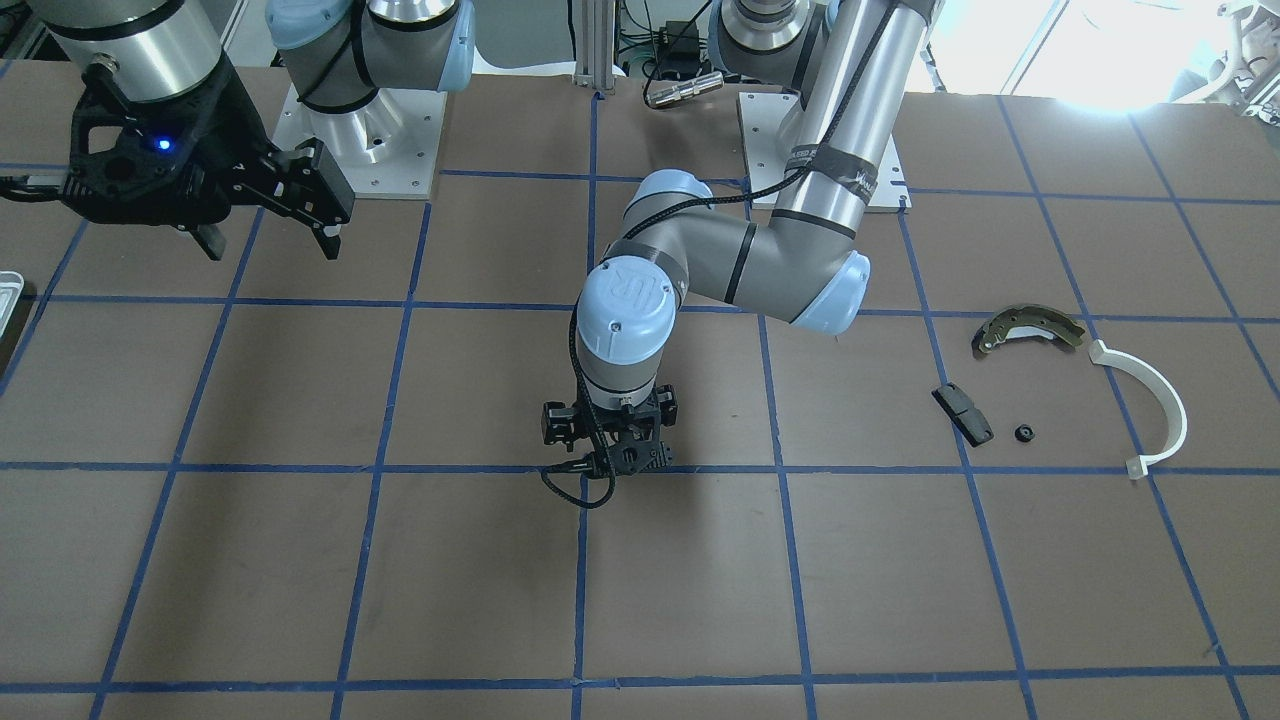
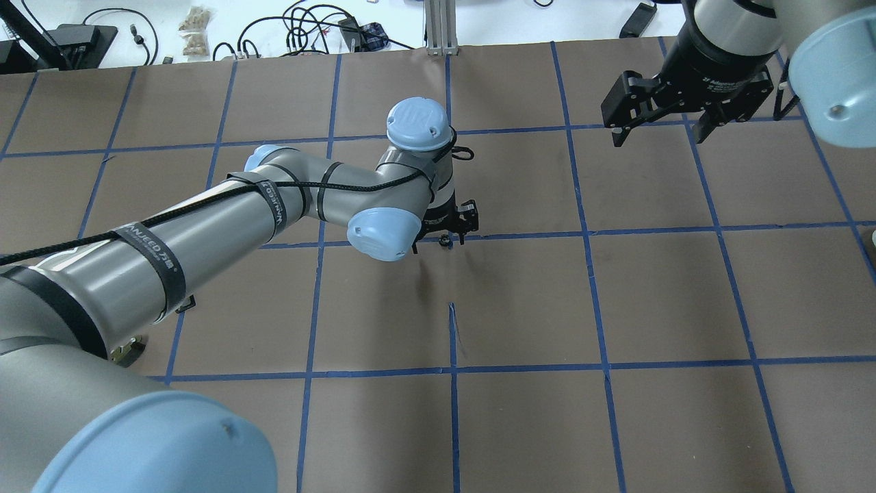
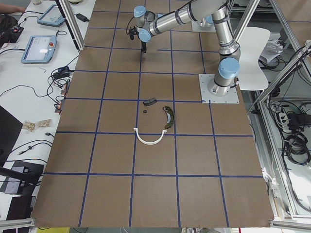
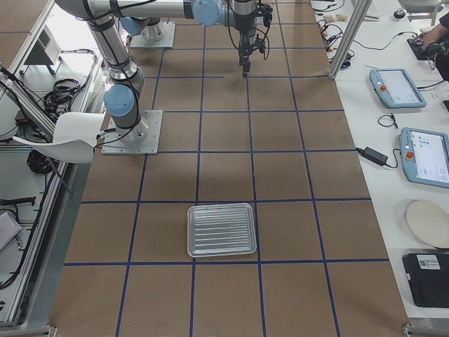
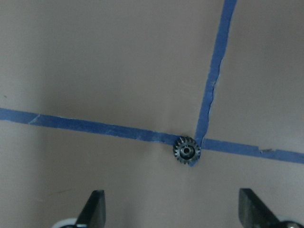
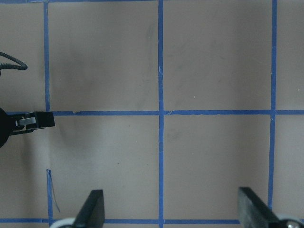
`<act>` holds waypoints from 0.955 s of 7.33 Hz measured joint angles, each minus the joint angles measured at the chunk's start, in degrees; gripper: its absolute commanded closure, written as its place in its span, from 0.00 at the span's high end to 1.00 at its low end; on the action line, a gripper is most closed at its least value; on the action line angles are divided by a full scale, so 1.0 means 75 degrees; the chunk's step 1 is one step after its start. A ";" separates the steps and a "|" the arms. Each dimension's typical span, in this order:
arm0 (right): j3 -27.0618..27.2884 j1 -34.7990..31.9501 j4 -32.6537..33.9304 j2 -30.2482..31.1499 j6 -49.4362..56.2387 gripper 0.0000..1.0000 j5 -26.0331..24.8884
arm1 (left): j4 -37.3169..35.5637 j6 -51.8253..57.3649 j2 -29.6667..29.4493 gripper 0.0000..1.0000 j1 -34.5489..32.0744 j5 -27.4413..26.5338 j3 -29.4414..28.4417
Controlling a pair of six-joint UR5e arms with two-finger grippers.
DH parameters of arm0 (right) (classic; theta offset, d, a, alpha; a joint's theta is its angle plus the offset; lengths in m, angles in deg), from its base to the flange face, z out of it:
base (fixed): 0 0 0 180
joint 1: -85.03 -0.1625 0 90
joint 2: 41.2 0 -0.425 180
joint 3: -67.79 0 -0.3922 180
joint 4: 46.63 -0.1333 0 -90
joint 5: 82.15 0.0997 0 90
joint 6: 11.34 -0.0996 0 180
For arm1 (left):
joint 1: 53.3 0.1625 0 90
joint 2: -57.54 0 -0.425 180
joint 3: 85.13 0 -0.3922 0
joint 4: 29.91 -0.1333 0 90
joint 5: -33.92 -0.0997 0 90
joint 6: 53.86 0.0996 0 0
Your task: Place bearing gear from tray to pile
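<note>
A small black toothed bearing gear (image 5: pixel 187 150) lies on the brown table at a crossing of blue tape lines; it also shows in the overhead view (image 2: pixel 445 240). My left gripper (image 5: pixel 173 209) points straight down above it, open and empty, with the gear just ahead of its fingers. The pile sits apart: an olive brake shoe (image 1: pixel 1028 329), a white half-ring arc (image 1: pixel 1160 400), a black oblong block (image 1: pixel 963 414) and a small black round part (image 1: pixel 1023 433). The silvery tray (image 4: pixel 221 229) holds nothing. My right gripper (image 1: pixel 270 240) is open and empty, raised near the tray side.
The left arm's elbow and forearm (image 2: pixel 274 198) stretch across the table's middle. The tray's rim (image 1: pixel 8 290) shows at the front view's left edge. Two arm base plates (image 1: pixel 360 140) stand at the robot side. Tablets and cables lie beyond the far edge.
</note>
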 measured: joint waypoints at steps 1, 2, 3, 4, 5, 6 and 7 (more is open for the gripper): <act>0.0069 -0.0011 0.0206 0.0016 -0.0058 1.00 -0.0011 | -0.0065 0.0037 -0.0084 0.58 -0.0047 -0.0085 -0.0119; 0.0084 -0.0018 0.0238 0.0016 -0.0214 1.00 -0.0046 | -0.0096 0.0044 -0.0179 0.37 -0.0066 -0.0130 -0.0227; 0.0084 -0.0022 0.0177 0.0018 -0.0497 1.00 -0.0096 | -0.0110 0.0038 -0.0271 0.17 -0.0071 -0.0145 -0.0294; 0.0082 -0.0024 0.0096 0.0021 -0.0852 1.00 -0.0105 | -0.0122 0.0029 -0.0319 0.05 -0.0074 -0.0146 -0.0296; 0.0068 -0.0024 0.0003 0.0026 -0.1136 1.00 -0.0117 | -0.0126 0.0017 -0.0342 0.03 -0.0076 -0.0139 -0.0297; 0.0050 -0.0024 -0.0084 0.0026 -0.1260 1.00 -0.0134 | -0.0117 0.0022 -0.0302 0.00 -0.0067 -0.0119 -0.0351; 0.0039 -0.0025 -0.0132 0.0024 -0.1292 1.00 -0.0142 | -0.0034 0.0070 -0.0148 0.00 0.0017 -0.0085 -0.0443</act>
